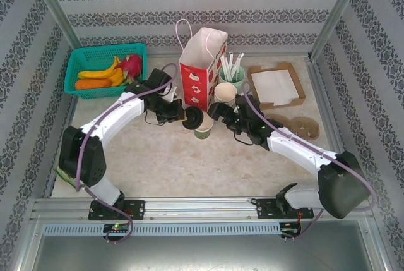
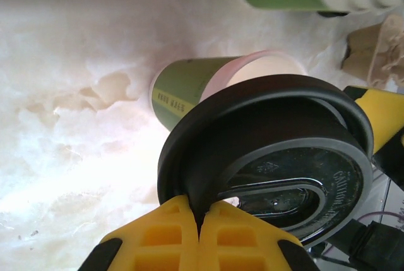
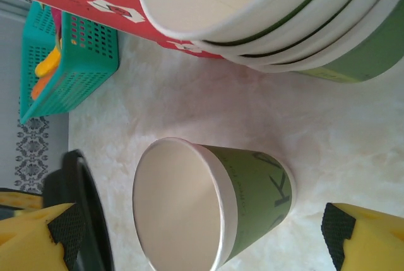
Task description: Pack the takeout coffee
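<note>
Pale marble-look worktop, patterned walls round it. Small pale green paper cup, lidless, stands upright mid-worktop, just in front of red-and-white paper bag nr far edge. Left gripper pinched tight on rim of round black plastic lid, just beside cup's mouth; contact unclear. Right gripper spread wide, cup beyond its fingertips, not touching.

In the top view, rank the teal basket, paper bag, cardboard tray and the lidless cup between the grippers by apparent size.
1-2. teal basket and paper bag: alike; the bag's top is nearer the camera, so unranked.
3. cardboard tray
4. lidless cup
</note>
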